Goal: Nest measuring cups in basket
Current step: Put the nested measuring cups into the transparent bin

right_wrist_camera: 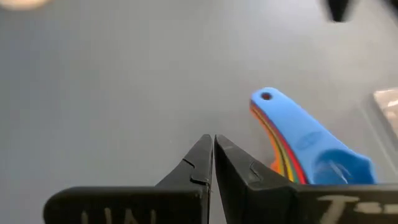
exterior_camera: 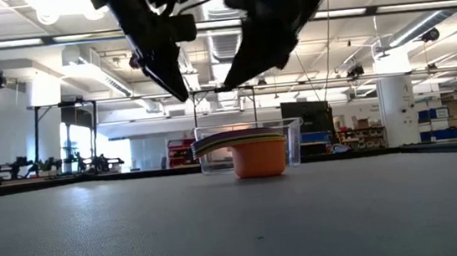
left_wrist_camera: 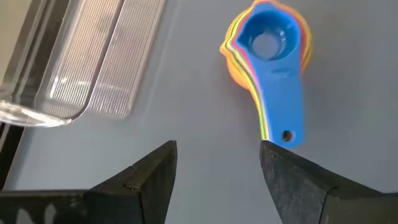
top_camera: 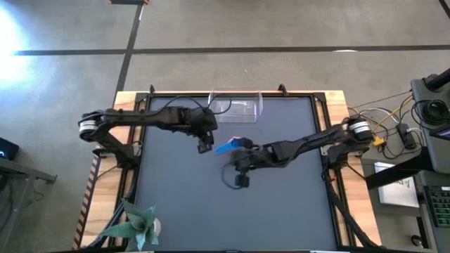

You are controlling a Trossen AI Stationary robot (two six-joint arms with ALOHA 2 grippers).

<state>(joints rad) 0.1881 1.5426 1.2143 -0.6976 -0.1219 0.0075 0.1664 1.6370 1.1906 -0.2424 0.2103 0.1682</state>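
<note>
The measuring cups (left_wrist_camera: 267,43) sit nested in one stack, blue on top and orange at the bottom. The stack stands on the table by its orange base (exterior_camera: 258,160), in front of the clear basket (top_camera: 235,105). In the high view its blue handle (top_camera: 226,147) and a bit of red and orange edge show, between the two grippers. My left gripper (left_wrist_camera: 217,155) hangs open above the table, just off the handle's free end (left_wrist_camera: 285,134). My right gripper (right_wrist_camera: 213,146) is shut and lifted beside the stack (right_wrist_camera: 305,146). Both grippers hover well above the table in the low view.
The basket (left_wrist_camera: 74,74) stands at the table's far edge, with nothing in it that I can see. A green plant (top_camera: 137,225) sits at the near left corner. Dark bare tabletop (top_camera: 281,211) stretches toward the near edge. Cables and gear lie off the table's right side.
</note>
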